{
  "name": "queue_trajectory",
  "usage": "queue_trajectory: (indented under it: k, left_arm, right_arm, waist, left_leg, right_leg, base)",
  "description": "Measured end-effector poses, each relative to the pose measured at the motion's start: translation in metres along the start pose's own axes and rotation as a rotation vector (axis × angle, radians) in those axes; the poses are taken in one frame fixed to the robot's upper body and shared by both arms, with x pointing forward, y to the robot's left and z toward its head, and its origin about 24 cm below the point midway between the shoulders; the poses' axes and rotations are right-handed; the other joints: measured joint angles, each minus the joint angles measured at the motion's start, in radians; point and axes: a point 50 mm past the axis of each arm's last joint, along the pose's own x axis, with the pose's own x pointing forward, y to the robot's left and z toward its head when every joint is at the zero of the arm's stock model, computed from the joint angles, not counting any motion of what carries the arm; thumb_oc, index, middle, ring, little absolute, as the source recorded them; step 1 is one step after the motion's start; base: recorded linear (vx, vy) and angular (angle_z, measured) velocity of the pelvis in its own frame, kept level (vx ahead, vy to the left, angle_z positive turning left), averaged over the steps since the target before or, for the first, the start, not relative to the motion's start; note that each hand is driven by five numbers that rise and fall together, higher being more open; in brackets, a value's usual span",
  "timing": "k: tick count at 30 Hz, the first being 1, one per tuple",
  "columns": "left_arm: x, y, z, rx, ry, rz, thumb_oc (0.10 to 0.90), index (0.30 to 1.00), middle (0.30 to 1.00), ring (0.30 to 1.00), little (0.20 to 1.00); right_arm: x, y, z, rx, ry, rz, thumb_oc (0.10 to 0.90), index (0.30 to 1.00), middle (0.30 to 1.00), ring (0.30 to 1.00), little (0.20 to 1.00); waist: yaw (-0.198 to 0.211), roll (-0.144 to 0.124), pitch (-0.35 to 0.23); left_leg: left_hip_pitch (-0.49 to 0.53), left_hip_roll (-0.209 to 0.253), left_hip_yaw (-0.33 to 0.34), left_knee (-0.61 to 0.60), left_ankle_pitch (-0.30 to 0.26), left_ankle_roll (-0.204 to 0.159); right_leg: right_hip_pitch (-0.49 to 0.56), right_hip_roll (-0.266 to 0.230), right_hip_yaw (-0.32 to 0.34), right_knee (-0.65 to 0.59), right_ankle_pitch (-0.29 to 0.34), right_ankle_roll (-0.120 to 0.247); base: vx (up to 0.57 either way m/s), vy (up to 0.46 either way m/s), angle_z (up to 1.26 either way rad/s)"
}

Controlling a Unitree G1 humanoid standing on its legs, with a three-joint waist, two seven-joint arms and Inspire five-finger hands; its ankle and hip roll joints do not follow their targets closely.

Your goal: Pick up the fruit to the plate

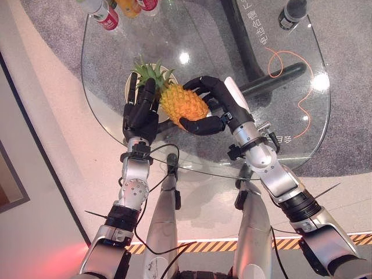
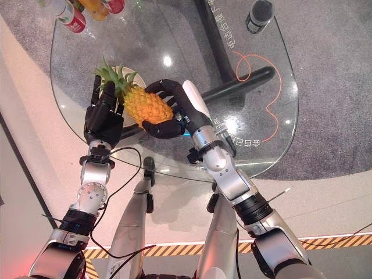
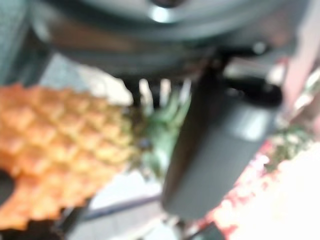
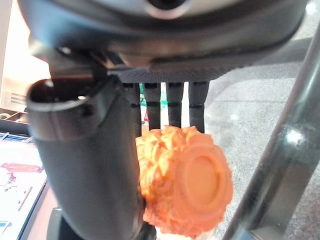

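Observation:
A yellow-orange pineapple [image 1: 183, 104] with a green crown hangs well above the glass table [image 1: 192, 35], lying sideways. My right hand [image 1: 220, 103] is shut on its body, fingers on its far side and thumb on its near side; the right wrist view shows the fruit's base [image 4: 186, 189] between the thumb [image 4: 85, 165] and the fingers [image 4: 170, 102]. My left hand [image 1: 141, 113] is open, its straight fingers beside the crown, over the pale round plate [image 1: 129, 87]. The pineapple [image 3: 55, 150] lies close past that hand's thumb [image 3: 215, 150]. The crown covers part of the plate.
Several drink bottles [image 1: 107, 14] stand at the table's far left corner and a dark bottle [image 1: 290, 11] at the far right. Under the glass run the table's black base [image 1: 273, 75] and an orange cable [image 1: 299, 104]. The table's near edge [image 1: 192, 170] curves just before my wrists.

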Motion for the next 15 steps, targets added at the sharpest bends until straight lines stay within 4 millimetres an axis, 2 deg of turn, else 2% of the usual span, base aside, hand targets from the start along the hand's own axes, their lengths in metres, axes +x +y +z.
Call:
queue_trajectory:
  k: [5,6,7,8,9,15]
  left_arm:
    - [0.0,0.001,0.001,0.0,-0.01,0.025,0.8,0.9,0.9,0.9,0.9]
    - [0.0,0.001,0.001,0.0,-0.011,0.025,0.748,0.855,0.855,0.855,0.848]
    - [0.0,0.001,0.001,0.004,-0.012,0.025,0.432,0.585,0.585,0.585,0.532]
    - [0.0,0.001,0.002,0.01,-0.013,0.025,0.336,0.502,0.502,0.502,0.436]
    - [0.0,0.001,0.002,0.011,-0.013,0.033,0.1,0.3,0.3,0.3,0.2]
    - [0.002,0.002,0.009,0.016,-0.037,0.035,0.1,0.3,0.3,0.3,0.2]
  right_arm:
    - [0.0,0.003,0.0,-0.003,-0.002,0.025,0.1,0.3,0.3,0.3,0.2]
    - [0.0,0.004,0.0,-0.003,-0.002,0.03,0.1,0.3,0.3,0.3,0.2]
    - [0.0,0.004,0.001,-0.003,-0.003,0.031,0.1,0.3,0.3,0.3,0.2]
    - [0.0,0.004,0.001,-0.003,-0.003,0.031,0.1,0.3,0.3,0.3,0.2]
    - [0.0,0.004,0.001,-0.004,-0.005,0.033,0.1,0.3,0.3,0.3,0.2]
    - [-0.001,0.003,0.015,-0.006,-0.064,0.05,0.1,0.3,0.3,0.3,0.2]
  waist:
    - [0.0,0.0,0.0]
    - [0.001,0.0,0.0]
    - [0.001,0.0,0.0]
    - [0.001,0.0,0.0]
    - [0.001,0.0,0.0]
    - [0.001,0.001,0.0]
  left_leg:
    - [0.0,0.0,0.0,0.0,0.0,0.0]
    - [0.0,0.0,0.0,0.0,0.0,0.0]
    - [0.0,0.0,0.0,0.0,0.0,0.0]
    - [0.0,0.0,0.001,0.0,0.0,0.0]
    - [0.0,0.0,0.001,0.0,0.0,0.0]
    - [0.001,0.0,0.001,0.0,0.0,0.0]
  right_leg:
    - [0.0,0.0,0.0,0.0,0.0,0.0]
    - [0.0,0.0,0.0,0.0,0.0,0.0]
    - [0.0,0.0,0.0,0.0,0.0,0.0]
    - [0.0,0.0,0.0,0.0,0.0,0.0]
    - [0.0,0.0,0.0,0.0,0.0,0.0]
    - [0.0,0.0,0.0,0.0,0.0,0.0]
  base:
    - [0.0,0.0,0.0]
    - [0.0,0.0,0.0]
    - [0.0,0.0,0.0]
    - [0.0,0.0,0.0]
    - [0.0,0.0,0.0]
    - [0.0,0.0,0.0]
